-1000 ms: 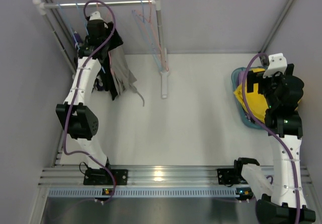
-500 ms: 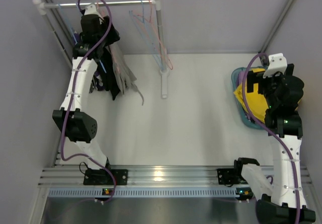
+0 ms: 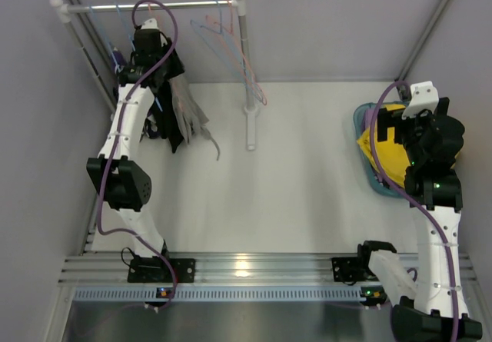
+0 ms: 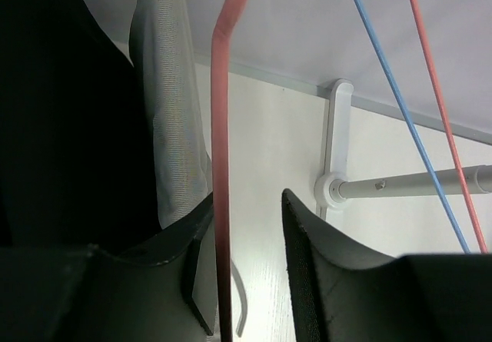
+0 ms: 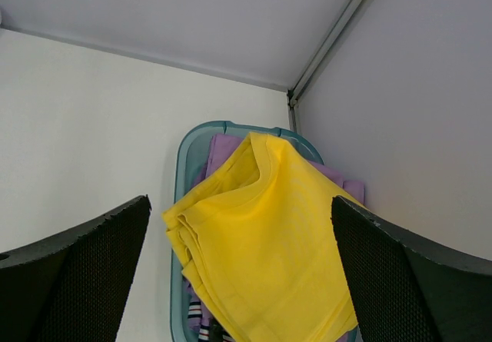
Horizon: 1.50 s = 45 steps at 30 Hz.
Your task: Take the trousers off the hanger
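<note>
left end effector [image 4: 247, 204]: raised at the left end of the rail [image 3: 184, 4], next to the hanging garments. the jaws stand apart with the wire of a pink hanger [image 4: 221, 165] running between them. the wire lies close against the left finger [image 4: 201, 234], and a clear gap remains to the other finger. the wire is not clamped.

the black trousers [image 4: 69, 127] and the grey-beige trousers [image 4: 169, 111] hang on the rack, just left of the pink hanger. the grey-beige pair lies against the black pair. in the left wrist view, a blue hanger [image 4: 400, 104] and a second pink wire hang to the right, well apart from the fingers. the white post [image 4: 337, 142] of the rack stands on the worktop [image 3: 292, 173].

right end effector [image 5: 240, 204]: jaws fully apart, holding nothing, hanging above a teal basket [image 5: 181, 165] at the right edge of the worktop. the yellow trousers [image 5: 261, 242] lie folded on top in the basket. the lilac trousers [image 5: 223, 144] show beneath them at the far rim. a strip of the patterned trousers [image 5: 201, 311] shows at the near edge.
</note>
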Each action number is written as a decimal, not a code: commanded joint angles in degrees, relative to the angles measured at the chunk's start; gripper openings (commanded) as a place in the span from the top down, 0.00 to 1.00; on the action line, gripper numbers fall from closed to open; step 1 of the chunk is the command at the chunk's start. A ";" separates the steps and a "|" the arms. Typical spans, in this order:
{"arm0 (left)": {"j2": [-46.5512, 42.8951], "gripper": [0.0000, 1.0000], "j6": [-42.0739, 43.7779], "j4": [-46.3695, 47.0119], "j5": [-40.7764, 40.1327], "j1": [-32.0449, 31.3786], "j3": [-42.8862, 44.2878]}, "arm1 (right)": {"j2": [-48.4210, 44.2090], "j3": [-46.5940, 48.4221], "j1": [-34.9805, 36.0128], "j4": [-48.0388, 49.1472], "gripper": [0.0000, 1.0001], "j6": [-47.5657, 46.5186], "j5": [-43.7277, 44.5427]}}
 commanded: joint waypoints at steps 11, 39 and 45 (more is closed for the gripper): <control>-2.03 1.00 1.14 1.45 2.11 0.12 3.51 | -0.93 0.21 0.83 0.35 0.00 0.77 -0.79; -41.57 1.00 -6.32 -1.09 28.81 0.03 -25.12 | -3.65 2.06 0.83 -2.11 0.00 3.93 -6.24; -48.17 1.00 -6.59 -11.60 37.08 0.03 -27.95 | -4.88 2.67 0.83 -3.43 0.00 4.20 -7.82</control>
